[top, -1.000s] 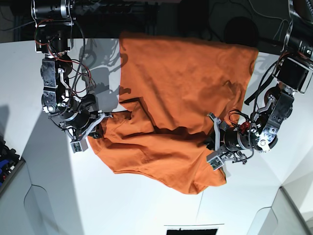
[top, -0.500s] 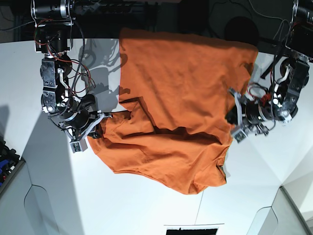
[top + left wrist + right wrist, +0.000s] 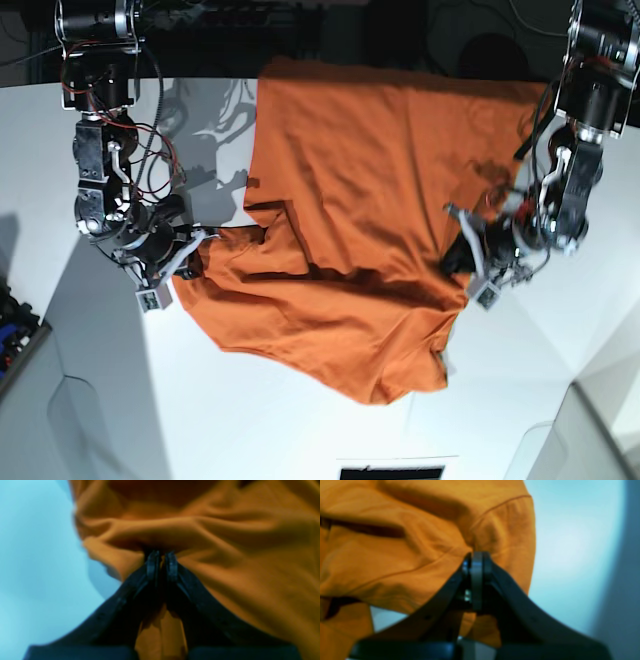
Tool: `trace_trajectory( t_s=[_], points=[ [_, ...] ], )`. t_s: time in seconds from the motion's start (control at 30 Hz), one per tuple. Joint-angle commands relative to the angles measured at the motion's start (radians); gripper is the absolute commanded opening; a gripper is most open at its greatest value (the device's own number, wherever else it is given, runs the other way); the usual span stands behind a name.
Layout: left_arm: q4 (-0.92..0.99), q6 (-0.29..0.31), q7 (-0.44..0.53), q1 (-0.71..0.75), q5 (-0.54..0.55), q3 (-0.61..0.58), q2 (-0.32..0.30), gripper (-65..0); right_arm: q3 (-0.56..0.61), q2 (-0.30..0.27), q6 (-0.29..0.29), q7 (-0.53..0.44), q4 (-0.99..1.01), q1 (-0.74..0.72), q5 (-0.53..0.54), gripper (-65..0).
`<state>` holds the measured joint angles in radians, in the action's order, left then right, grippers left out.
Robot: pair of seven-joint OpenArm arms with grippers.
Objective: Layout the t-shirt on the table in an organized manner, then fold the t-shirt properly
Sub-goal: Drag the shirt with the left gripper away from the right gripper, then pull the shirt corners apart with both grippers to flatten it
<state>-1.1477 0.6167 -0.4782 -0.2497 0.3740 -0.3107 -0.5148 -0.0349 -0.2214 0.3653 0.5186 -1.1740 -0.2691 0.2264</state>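
Two grippers of mine are on the burnt-orange t-shirt [image 3: 350,210], one at each side edge. Nearest the lens in my left wrist view, my left gripper [image 3: 161,561] has its jaws drawn almost together, and a bunched ridge of orange cloth sits right at the tips; the picture is blurred, but the fabric puckers toward them as if pinched. In my right wrist view, my right gripper [image 3: 476,562] is pressed tight together on a fold of the shirt close to a stitched hem, with creases running out from the tips.

From the base view, my right gripper [image 3: 180,260] grips the shirt's edge on that view's left, and my left gripper [image 3: 475,262] meets the opposite edge. The t-shirt lies on the white table [image 3: 280,420], rumpled through its near half, smoother toward the far side, where its far edge reaches the table's dark far edge [image 3: 210,70].
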Motion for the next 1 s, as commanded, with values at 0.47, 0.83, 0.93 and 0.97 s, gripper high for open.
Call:
trace_trajectory(
  t_s=[0.47,0.83,0.93,0.97],
  points=[
    [0.233,-0.029,-0.033,-0.357,-0.114,-0.238,0.155,-59.7,-0.017,-0.1,-0.022,0.13,-0.062,0.061,0.017,-65.0],
    [0.14,0.006,-0.142,-0.446,0.096,-0.315,0.1,-53.5,-0.149,-0.1,-0.021,0.127,-0.268,0.131,0.107,-65.0],
    [0.037,0.05,-0.191,-0.443,0.202,-0.315,0.04,-53.5,-0.149,-0.1,-0.021,0.126,-0.27,0.091,0.11,-65.0],
    [0.003,0.064,-0.215,-0.439,0.25,-0.315,0.018,-53.5,-0.149,-0.1,-0.021,0.127,-0.27,0.074,0.111,-65.0]
  ],
)
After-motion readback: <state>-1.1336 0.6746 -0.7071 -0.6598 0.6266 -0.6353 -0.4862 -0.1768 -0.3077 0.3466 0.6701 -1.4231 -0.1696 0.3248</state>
